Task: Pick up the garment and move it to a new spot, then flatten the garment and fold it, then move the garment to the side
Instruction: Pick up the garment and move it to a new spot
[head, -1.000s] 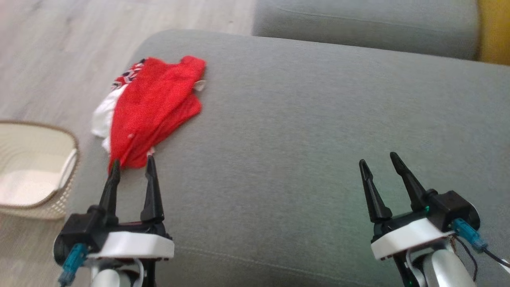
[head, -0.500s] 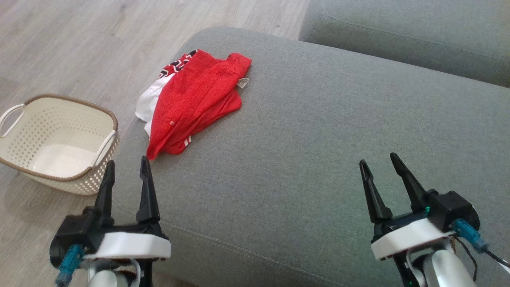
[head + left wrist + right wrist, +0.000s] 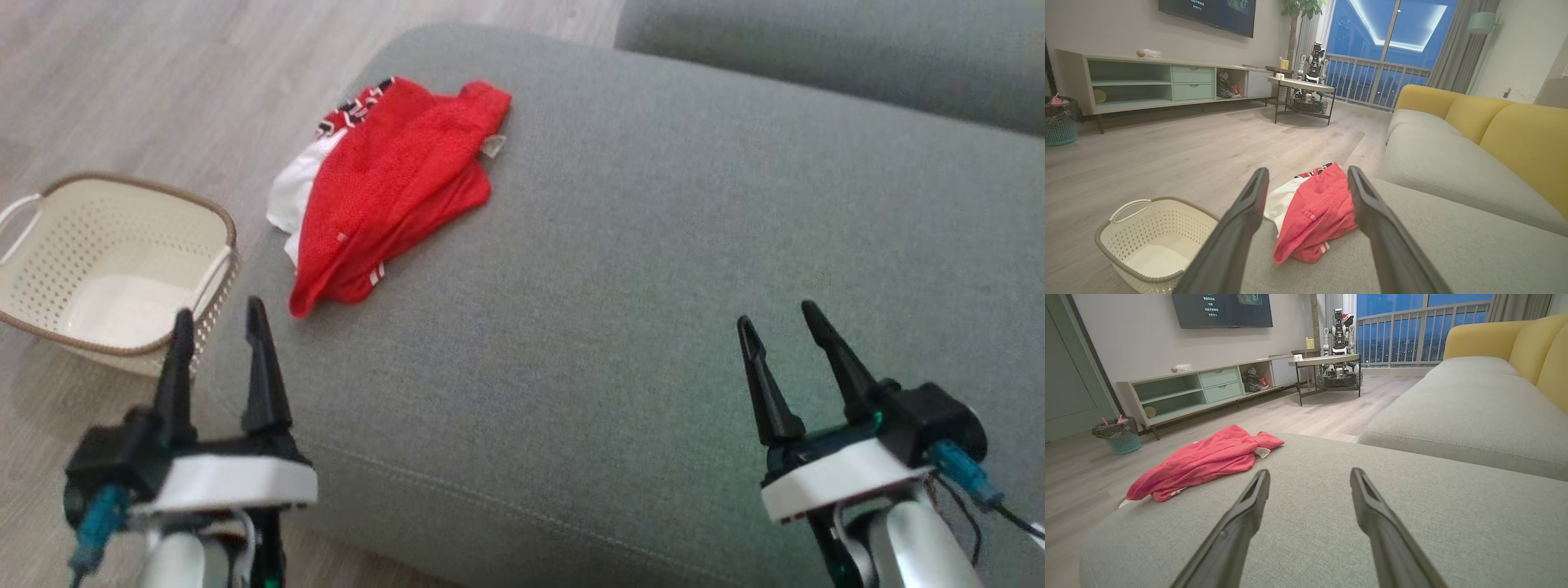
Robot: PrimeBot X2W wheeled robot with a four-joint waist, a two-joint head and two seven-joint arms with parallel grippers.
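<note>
The left gripper (image 3: 218,309), its tips at the garment's (image 3: 392,188) near end a second earlier, had drawn back to the cushion's (image 3: 612,286) left edge, released and empty. The right gripper (image 3: 777,314) hung released near the front edge. The garment lay free at the far left corner, probably not yet dealt with.

One garment (image 3: 392,180), one basket (image 3: 139,186), two end effectors (image 3: 219,309) (image 3: 776,314), perhaps two cushions (image 3: 653,245) (image 3: 816,49).

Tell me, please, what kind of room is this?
Most likely a home living room: a grey sofa with yellow back cushions, a television mounted on the wall, and a low cabinet with shelves and drawers beneath it.
</note>
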